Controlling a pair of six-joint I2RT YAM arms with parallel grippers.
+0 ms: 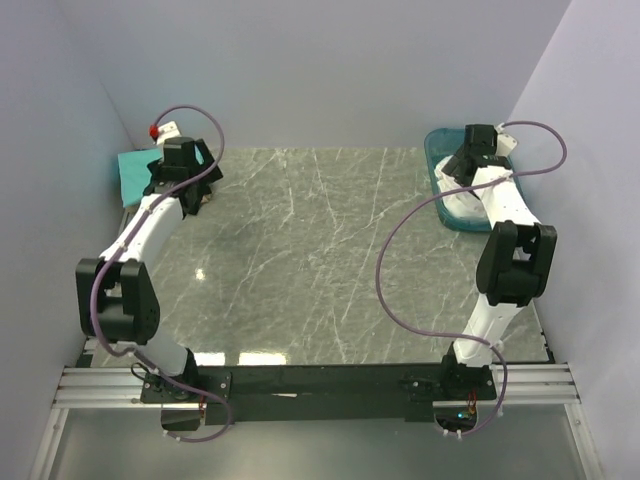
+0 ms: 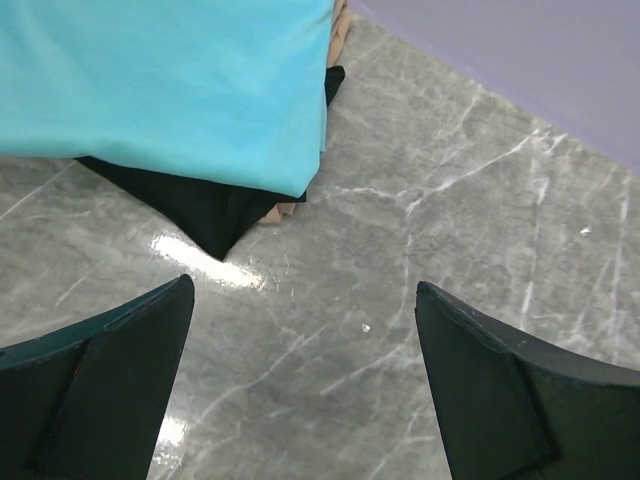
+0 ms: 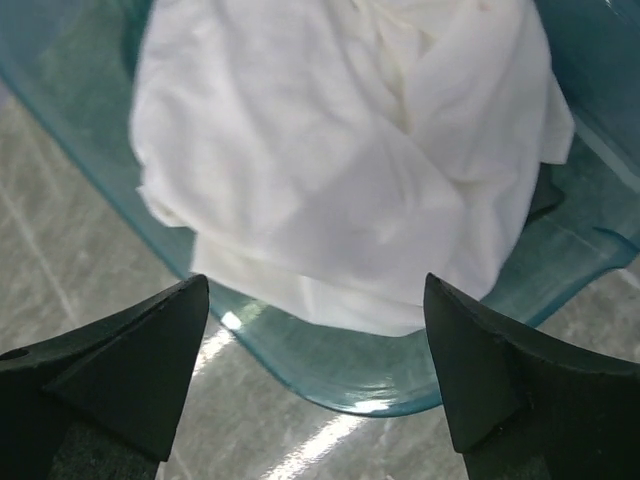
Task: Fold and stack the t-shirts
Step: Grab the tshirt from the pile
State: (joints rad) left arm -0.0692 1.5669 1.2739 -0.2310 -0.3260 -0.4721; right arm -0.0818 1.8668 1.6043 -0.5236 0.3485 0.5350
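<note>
The teal t-shirt (image 2: 170, 90) lies folded atop the black t-shirt (image 2: 200, 215) at ten o'clock; the white t-shirt (image 3: 340, 150), crumpled in the tub (image 3: 330, 375) at two o'clock, awaits folding. The left end effector (image 2: 302, 300) and right end effector (image 3: 315, 300) stand apart, empty.

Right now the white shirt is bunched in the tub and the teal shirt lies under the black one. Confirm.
No: the teal shirt lies on top of the black one, per the left wrist view. The white shirt is in the tub.

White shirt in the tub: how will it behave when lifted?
Probably floppy: the white shirt lies crumpled in soft folds, so it should drape and unfurl. Likely light; the tub may shift if cloth snags its rim.
</note>
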